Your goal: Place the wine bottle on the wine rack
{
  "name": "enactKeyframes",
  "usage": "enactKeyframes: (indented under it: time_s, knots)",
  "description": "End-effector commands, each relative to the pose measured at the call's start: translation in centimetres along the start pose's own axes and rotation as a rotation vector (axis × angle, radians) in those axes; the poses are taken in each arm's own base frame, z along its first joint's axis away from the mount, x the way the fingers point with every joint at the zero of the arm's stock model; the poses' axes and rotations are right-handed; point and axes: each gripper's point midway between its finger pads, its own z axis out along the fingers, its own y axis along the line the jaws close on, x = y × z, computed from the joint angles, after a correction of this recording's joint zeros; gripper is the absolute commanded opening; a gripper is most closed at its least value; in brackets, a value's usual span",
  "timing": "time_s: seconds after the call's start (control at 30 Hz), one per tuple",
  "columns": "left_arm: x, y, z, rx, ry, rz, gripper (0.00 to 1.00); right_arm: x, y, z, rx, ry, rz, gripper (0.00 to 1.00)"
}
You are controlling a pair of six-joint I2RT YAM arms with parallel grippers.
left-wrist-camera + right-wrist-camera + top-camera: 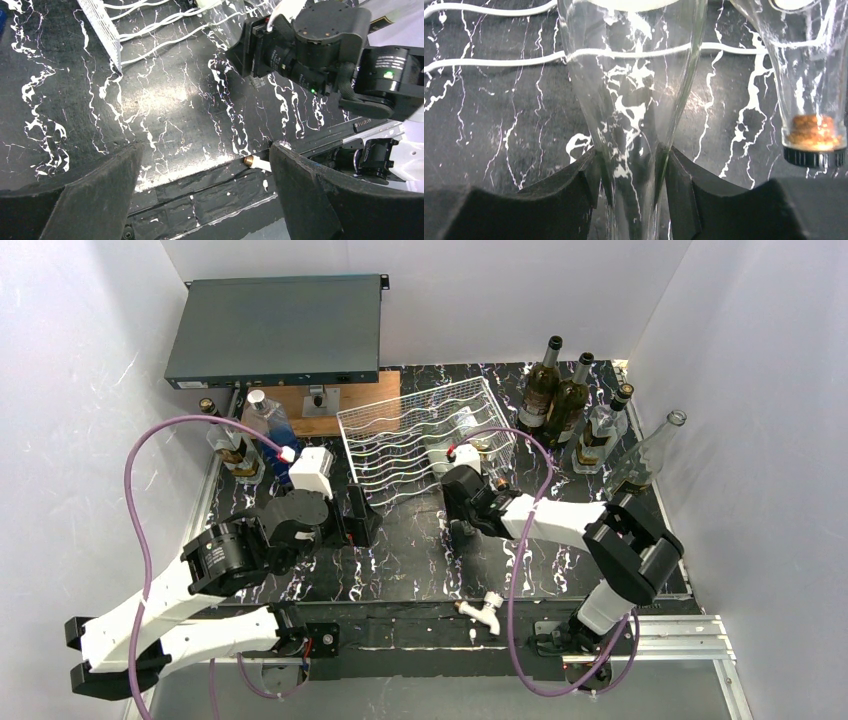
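A clear wine bottle (pixel 631 75), lying across the wires of the white wire rack (pixel 400 440), is clamped at its neck by the right gripper (pixel 631 162), while the left gripper (pixel 205 157) is held wide open above the table (pixel 165 100).

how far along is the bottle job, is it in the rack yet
Nearly there. Looks done: the clear bottle sits over the white wires of the wine rack, beside a corked bottle. In hand: the right gripper is clamped on its neck. Left to do: let go and back away. The left gripper hangs open and empty over the table.
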Motion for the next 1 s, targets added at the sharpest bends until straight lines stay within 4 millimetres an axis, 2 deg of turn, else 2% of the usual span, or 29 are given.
enactKeyframes:
  time_s: [0.0,0.23,0.33,0.53,0.73,0.83,0.97]
  knots:
    - [0.0,1.0,-0.4,-0.029,-0.007,-0.008,0.98,-5.2,1.2,1.1,-0.002,-0.144,0.046,0.13]
    - [0.2,1.2,-0.6,-0.029,-0.004,-0.017,0.98,-5.0,1.0,2.7,0.032,-0.133,-0.011,0.15]
    - [0.2,1.3,-0.7,-0.029,-0.006,-0.020,0.98,-5.1,0.8,3.0,0.036,-0.131,-0.022,0.19]
    - [0.1,1.5,-0.8,-0.038,-0.010,-0.016,0.98,-6.1,1.2,3.0,0.024,-0.127,-0.035,0.44]
    - [-0.1,1.6,-0.9,-0.043,-0.011,-0.008,0.98,-6.9,2.0,2.6,-0.008,-0.115,-0.042,0.63]
    - [-0.2,1.6,-0.9,-0.045,-0.011,-0.003,0.98,-6.8,1.8,2.7,0.005,-0.086,-0.057,0.71]
    - [-0.3,1.5,-0.9,-0.048,-0.009,-0.003,0.98,-5.3,1.6,2.7,0.013,-0.005,-0.082,0.80]
